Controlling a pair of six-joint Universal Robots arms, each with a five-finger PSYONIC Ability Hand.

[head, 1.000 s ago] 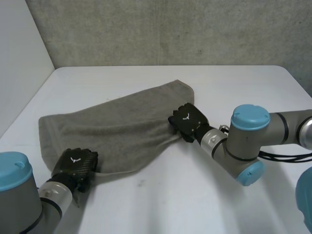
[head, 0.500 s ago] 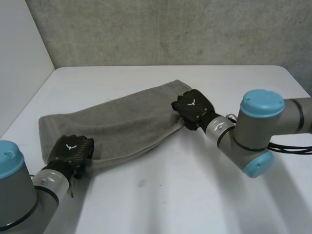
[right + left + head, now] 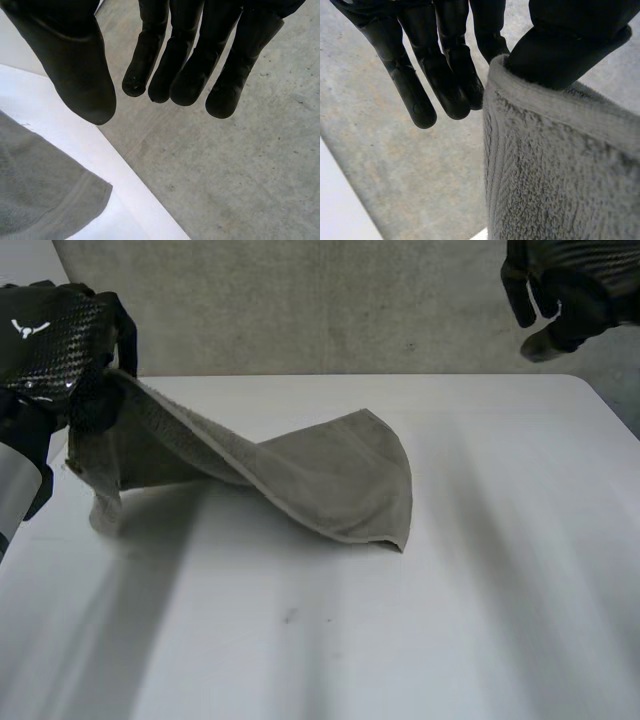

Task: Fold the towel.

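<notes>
Suddenly the left hand [image 3: 52, 340], upper left of the frame, has hoisted its pinched end of the towel [image 3: 330, 472] off the tabletop [image 3: 450, 620], while the right hand [image 3: 572, 282], upper right, has let go, fingers apart, so the fold looks undone.

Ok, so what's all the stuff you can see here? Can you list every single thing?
towel: one, grey-brown, one end held up in the air, the other end lying on the table.
table: one, white, under the towel.
wall: one, grey, behind the table.
left hand: one, black, raised, pinching the towel's edge at its held-up end.
right hand: one, black, raised near the table's far edge, fingers straight, holding nothing.
</notes>
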